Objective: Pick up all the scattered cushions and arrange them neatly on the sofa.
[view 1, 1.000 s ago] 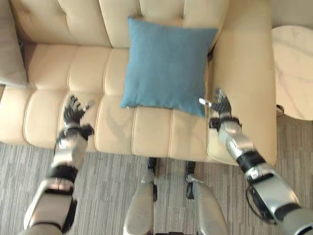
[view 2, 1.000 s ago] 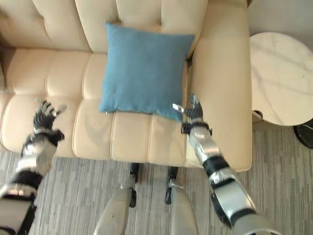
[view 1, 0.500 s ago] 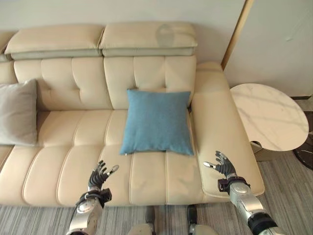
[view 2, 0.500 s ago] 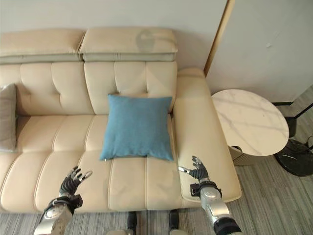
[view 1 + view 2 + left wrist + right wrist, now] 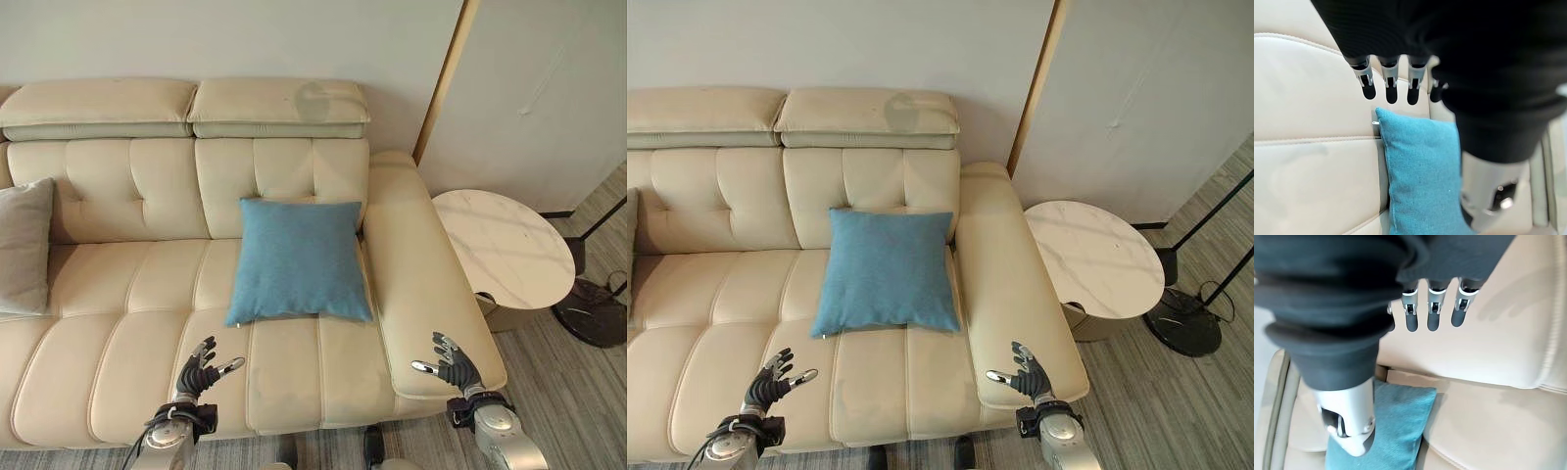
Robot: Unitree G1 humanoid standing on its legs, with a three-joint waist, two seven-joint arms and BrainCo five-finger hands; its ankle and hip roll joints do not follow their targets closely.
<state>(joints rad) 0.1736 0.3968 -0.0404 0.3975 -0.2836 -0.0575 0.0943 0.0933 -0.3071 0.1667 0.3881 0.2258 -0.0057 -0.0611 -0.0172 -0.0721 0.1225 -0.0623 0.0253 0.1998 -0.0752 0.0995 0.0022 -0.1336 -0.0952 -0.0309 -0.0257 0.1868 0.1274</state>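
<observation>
Both hands, left hand [image 5: 199,367] and right hand [image 5: 453,363], hover empty; blue cushion [image 5: 298,259] leans on sofa [image 5: 118,294].

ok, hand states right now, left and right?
Left hand: open, holding nothing, over the sofa seat.
Right hand: open, holding nothing, by the armrest; blue cushion sits apart from both.

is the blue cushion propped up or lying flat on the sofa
Propped up: the blue cushion leans tilted, its top edge against the sofa backrest, its bottom edge out on the seat. Neither hand touches it.

Cushion [image 5: 299,259] on sofa [image 5: 118,294]; round table [image 5: 502,248] at its right.
</observation>
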